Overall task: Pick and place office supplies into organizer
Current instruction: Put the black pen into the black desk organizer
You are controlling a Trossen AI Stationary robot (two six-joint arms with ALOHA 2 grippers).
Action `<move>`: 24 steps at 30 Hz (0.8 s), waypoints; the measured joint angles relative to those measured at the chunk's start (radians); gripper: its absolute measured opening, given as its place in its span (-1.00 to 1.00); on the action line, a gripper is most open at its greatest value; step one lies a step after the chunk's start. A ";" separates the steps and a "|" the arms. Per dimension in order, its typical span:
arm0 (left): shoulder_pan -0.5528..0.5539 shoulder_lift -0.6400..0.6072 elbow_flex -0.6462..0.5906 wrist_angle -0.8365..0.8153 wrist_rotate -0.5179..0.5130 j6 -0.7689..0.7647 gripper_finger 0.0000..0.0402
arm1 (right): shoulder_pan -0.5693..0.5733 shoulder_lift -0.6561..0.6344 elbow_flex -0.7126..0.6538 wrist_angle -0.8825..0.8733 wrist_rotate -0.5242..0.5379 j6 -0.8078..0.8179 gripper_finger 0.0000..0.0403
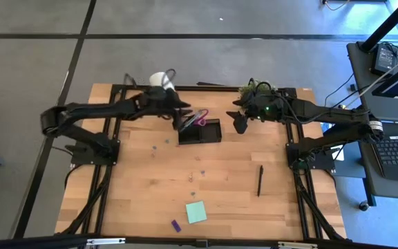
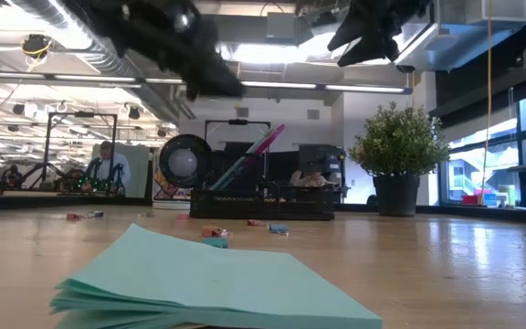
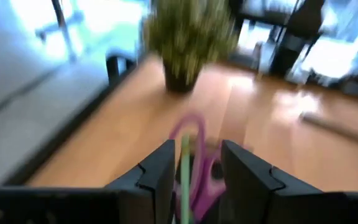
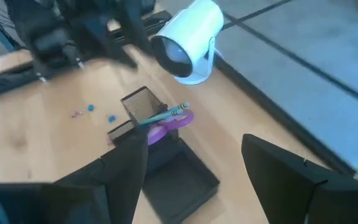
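The left gripper [image 1: 183, 119] hangs over the organizer's [image 1: 209, 135] tall section, fingers parted clear of a green pen [image 3: 184, 180] that leans there beside the scissors [image 1: 200, 122], apparently just dropped in. The right gripper [image 1: 240, 124] waits wide open nearby, while a black pen [image 1: 260, 180] and sticky pad [image 1: 196, 212] lie unsorted.

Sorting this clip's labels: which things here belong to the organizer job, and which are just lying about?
Job: organizer; scissors and green pen already standing in it; black pen, sticky pad, purple piece on the table; left gripper above the organizer.
Lying about: white roll; plant; small scattered bits.
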 joint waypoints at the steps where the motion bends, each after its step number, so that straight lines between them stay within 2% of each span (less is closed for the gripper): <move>1: -0.001 -0.031 0.000 0.008 0.000 -0.001 -0.38 | 0.000 0.000 0.000 -0.004 -0.035 0.011 0.31; 3: -0.004 -0.094 0.000 0.016 0.000 0.003 -0.38 | 0.000 0.000 0.001 -0.027 -0.106 0.075 0.31; 5: -0.006 -0.145 0.000 0.009 -0.009 0.005 -0.38 | 0.001 0.000 0.002 -0.094 -0.123 0.250 0.31; 9: -0.006 -0.207 0.000 0.002 -0.017 0.005 -0.38 | 0.004 0.001 0.002 -0.378 -0.167 0.528 0.31; 14: -0.006 -0.222 0.000 0.001 -0.017 0.009 -0.38 | 0.068 0.013 0.001 -0.667 -0.194 0.815 0.26; 20: -0.006 -0.205 -0.001 -0.001 -0.018 0.020 -0.38 | 0.210 0.048 0.001 -0.809 -0.217 1.151 0.14; 24: -0.006 -0.198 -0.001 -0.005 -0.017 0.020 -0.38 | 0.300 0.081 0.001 -0.823 -0.216 1.258 0.09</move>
